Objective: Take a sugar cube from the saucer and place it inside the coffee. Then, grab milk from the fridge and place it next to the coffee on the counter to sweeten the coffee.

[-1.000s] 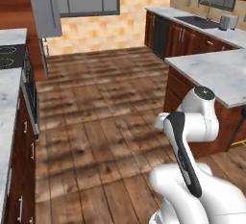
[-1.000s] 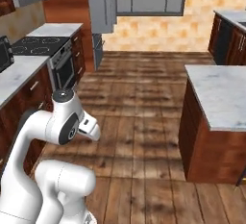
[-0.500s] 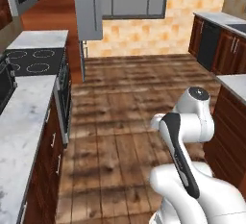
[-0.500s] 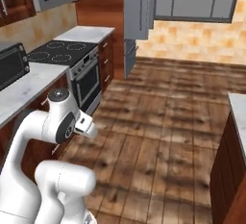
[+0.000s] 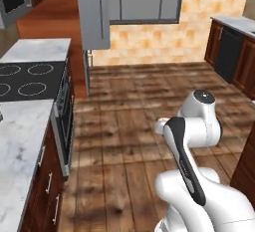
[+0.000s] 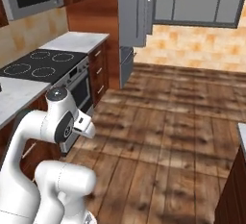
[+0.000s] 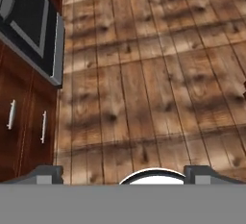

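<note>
Fridge (image 5: 98, 14) is standing open in both base views; hand view is showing oven (image 7: 31, 31) and floor (image 7: 144, 83). Gripper's (image 7: 122, 172) opening: wide.

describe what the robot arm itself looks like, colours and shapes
The arm is made of glossy white rounded segments with a round dark grey joint cap and a black strip along one link. Its gripper ends in two small grey finger tips.

Rendered frames are evenly bright and somewhat soft, with dark blotchy shadows on the wooden floor (image 5: 124, 126) and no glare or edge distortion.
</note>
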{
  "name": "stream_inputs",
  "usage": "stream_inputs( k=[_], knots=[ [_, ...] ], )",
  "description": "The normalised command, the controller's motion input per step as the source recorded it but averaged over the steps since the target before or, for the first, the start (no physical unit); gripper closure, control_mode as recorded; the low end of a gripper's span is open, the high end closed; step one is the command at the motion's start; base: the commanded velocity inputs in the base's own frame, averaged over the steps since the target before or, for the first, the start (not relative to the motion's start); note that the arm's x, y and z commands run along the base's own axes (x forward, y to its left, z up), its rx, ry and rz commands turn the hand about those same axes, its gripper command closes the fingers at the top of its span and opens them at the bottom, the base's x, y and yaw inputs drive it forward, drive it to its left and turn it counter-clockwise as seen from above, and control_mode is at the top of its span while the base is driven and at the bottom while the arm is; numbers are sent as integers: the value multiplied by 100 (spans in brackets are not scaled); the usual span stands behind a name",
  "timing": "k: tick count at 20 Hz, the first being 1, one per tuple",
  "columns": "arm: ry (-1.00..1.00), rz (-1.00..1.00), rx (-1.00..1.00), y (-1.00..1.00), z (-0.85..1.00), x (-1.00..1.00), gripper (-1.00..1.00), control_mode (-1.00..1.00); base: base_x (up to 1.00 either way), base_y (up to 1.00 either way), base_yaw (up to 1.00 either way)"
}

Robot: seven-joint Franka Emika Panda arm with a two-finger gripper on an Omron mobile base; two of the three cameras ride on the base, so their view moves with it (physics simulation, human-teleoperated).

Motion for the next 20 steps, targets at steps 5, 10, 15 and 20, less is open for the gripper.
stream_inputs(
  k=[5,10,15,20],
  knots=[
    [0,0,0,0,0,0,-100,100,100,-36,-12],
    [0,0,0,0,0,0,-100,100,100,-47,-11],
    [0,0,0,0,0,0,-100,100,100,-33,-6],
    [0,0,0,0,0,0,-100,100,100,-35,0]
  ],
)
